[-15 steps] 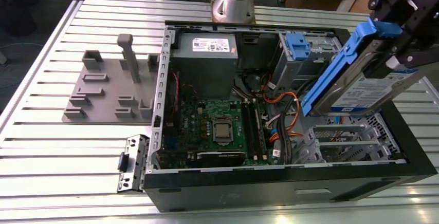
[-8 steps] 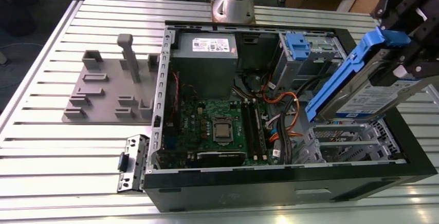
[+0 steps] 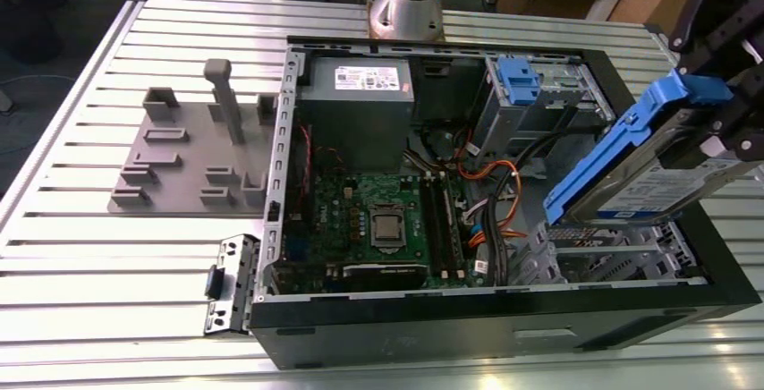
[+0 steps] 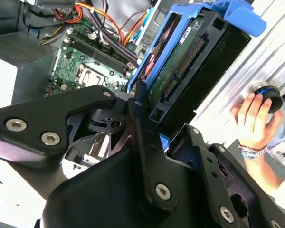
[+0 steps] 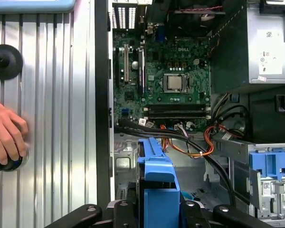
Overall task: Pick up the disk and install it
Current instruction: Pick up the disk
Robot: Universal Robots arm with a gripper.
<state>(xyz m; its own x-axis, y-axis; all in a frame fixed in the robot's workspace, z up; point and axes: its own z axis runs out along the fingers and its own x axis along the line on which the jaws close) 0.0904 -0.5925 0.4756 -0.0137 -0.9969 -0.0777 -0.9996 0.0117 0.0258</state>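
Observation:
The disk (image 3: 645, 184), a silver drive in a bright blue frame, hangs tilted in the air over the right side of the open computer case (image 3: 478, 305) in the exterior view. My black gripper (image 3: 707, 126) is shut on its upper end. In the second wrist view the disk (image 4: 190, 61) shows its green underside and connector, with the gripper (image 4: 164, 128) clamped on it. In the first wrist view the disk's blue frame (image 5: 156, 190) sits between the gripper's black fingers (image 5: 190, 209), above the case floor beside the motherboard (image 5: 164, 80).
Inside the case are a grey power supply box (image 3: 356, 95), orange and black cables (image 3: 496, 184) and a blue clip with a metal cage (image 3: 522, 77). A grey fixture plate (image 3: 191, 153) lies on the slatted table. A person's hand (image 5: 7, 128) rests on a black knob beside the case.

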